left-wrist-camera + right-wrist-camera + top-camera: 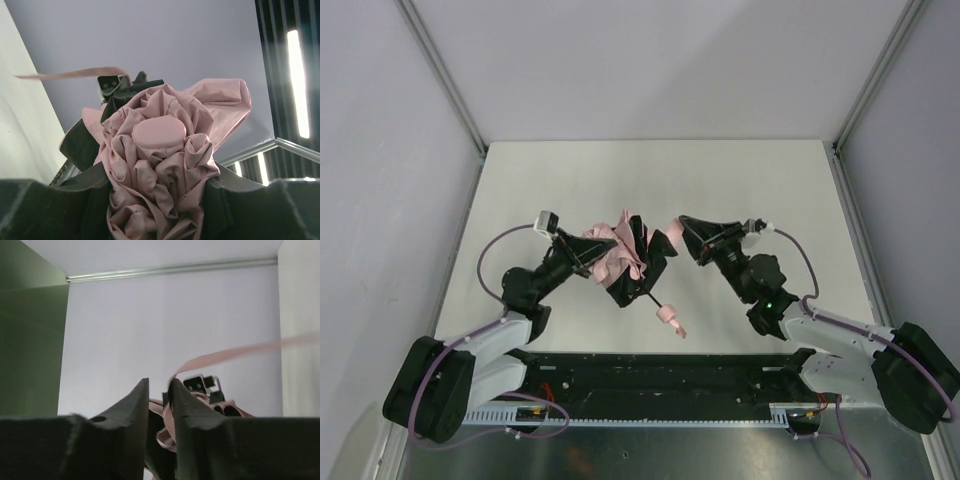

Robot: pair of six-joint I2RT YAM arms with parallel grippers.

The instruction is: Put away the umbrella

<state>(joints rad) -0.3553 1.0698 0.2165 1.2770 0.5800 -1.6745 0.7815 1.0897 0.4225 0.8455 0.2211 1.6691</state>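
umbrella [159,134] in l. pincer [160,176] grip

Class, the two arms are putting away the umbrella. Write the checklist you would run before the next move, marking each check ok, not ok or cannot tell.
1. Left gripper clamps the umbrella: ok, it is bunched up between the jaws.
2. Right gripper has a grip: cannot tell. The jaws stand close together, with pink showing in the narrow gap.
3. Umbrella folded tidy: not ok, it bulges loosely on all sides.
4. Strap wrapped round the umbrella: not ok, it streams out loose.
5. Handle free of both grippers: ok, it points toward the near edge.
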